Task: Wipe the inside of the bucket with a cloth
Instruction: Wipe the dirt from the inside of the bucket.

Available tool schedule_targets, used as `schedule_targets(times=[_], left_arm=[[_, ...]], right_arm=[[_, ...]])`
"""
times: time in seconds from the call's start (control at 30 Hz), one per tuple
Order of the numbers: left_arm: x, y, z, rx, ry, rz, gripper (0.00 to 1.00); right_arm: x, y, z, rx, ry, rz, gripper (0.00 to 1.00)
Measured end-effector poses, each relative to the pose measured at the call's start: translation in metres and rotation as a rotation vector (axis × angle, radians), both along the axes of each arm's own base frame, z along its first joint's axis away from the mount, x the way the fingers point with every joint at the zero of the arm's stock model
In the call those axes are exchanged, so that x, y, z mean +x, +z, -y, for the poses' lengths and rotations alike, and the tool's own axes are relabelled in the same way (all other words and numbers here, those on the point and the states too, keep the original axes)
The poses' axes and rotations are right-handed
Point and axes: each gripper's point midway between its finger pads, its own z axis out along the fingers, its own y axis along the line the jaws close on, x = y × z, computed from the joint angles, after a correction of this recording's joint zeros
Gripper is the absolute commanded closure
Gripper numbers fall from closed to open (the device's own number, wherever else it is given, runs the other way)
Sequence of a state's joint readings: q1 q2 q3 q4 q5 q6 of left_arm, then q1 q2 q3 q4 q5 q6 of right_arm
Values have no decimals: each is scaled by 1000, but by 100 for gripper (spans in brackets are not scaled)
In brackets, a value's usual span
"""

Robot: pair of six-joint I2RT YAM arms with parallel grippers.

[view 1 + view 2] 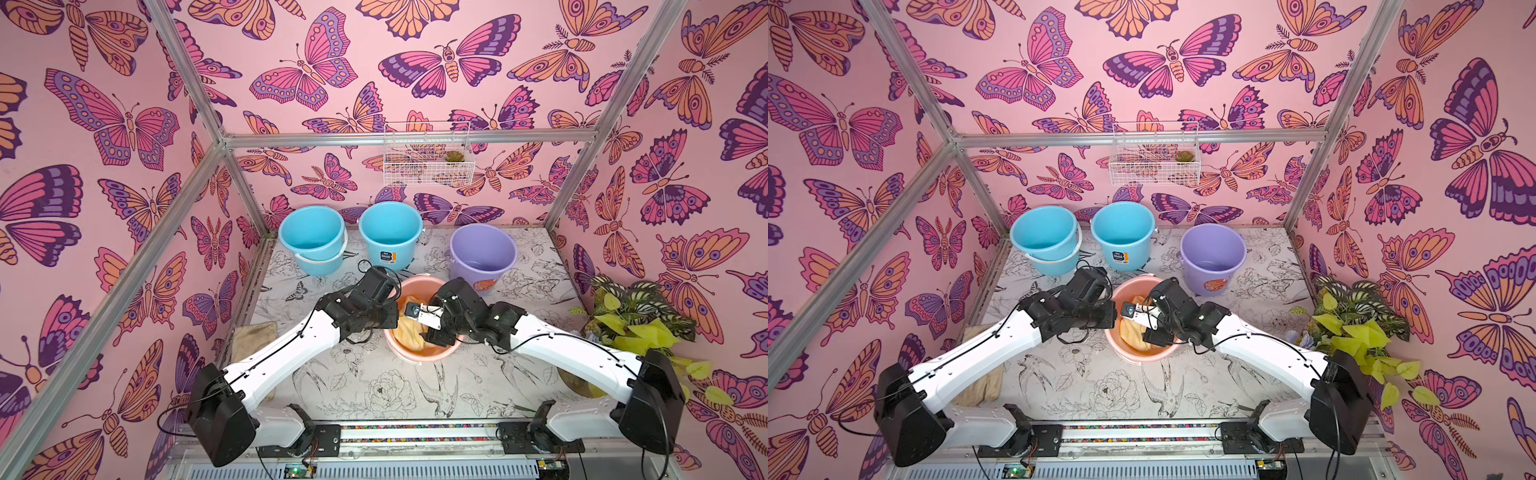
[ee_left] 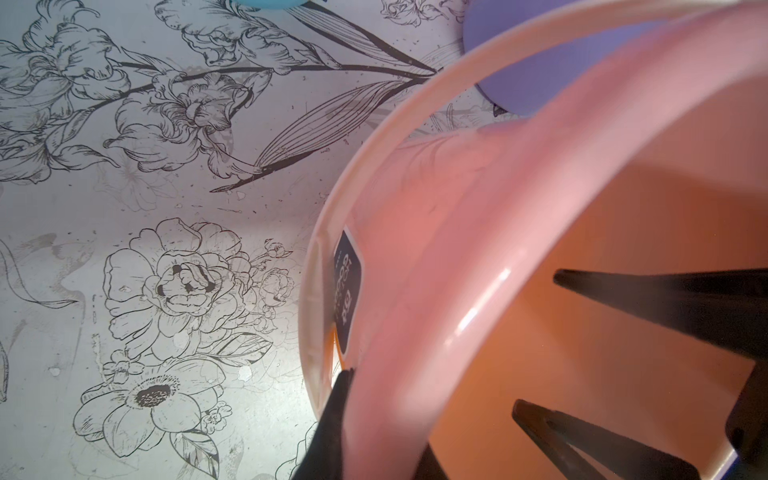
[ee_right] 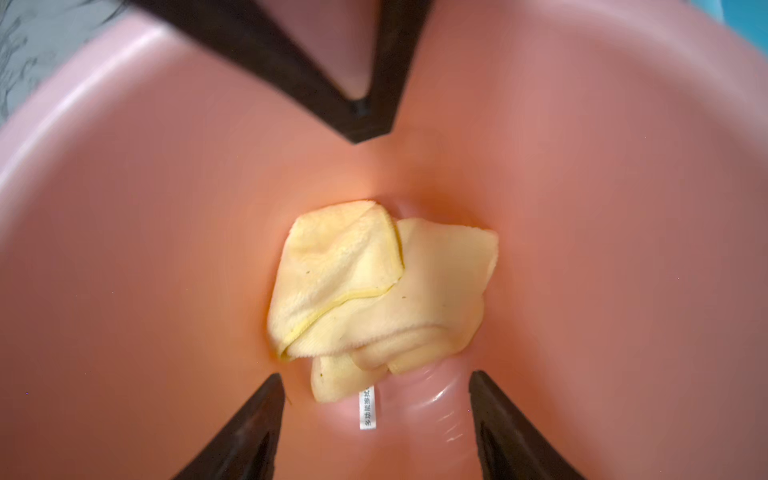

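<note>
Right wrist view: right gripper (image 3: 374,376) spread wide, just above the yellow cloth (image 3: 374,282).
The yellow cloth lies crumpled and unheld on the floor of the pink bucket (image 3: 145,249). The left gripper (image 2: 382,415) is clamped on the rim, at 9 o'clock in both top views. A purple bucket (image 1: 482,257) stands between 1 and 2 o'clock.

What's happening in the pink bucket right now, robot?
Left gripper shut on bucket rim. Right gripper open inside bucket. Cloth crumpled on the bottom, loose. Nothing covering it.

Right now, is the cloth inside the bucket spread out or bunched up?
Bunched up: the cloth lies folded over itself in a small heap on the bucket floor.
</note>
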State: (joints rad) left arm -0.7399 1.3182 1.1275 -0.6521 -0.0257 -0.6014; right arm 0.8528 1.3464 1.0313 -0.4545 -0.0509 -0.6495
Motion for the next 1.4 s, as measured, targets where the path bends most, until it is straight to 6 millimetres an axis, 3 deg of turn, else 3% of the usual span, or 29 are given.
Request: schedule_targets(times=[0.37,0.67,0.8,0.93,1.03,1.23,1.4], left_arm=[[-9,3,11,2,-71,19,100],[-16,2,17,17,-119,29,100],[-17,-2,12,47,-116,21,100],[-17,-2,11,51,-115,20,100],[-17,-2,11,52,-114,21,100],[-17,-2,11,49,-114,22,100],[-13,1,12,52,-104,45,100]], right_arm=[[-4,-35,-2,-216,270,58,28],[16,-66,-12,-323,302,111,31],[32,-83,-14,-364,285,168,44],[39,-93,-13,-387,275,206,80],[44,-94,-16,-365,268,249,95],[58,-88,-20,-309,229,408,100],[80,-72,-14,-383,193,569,100]])
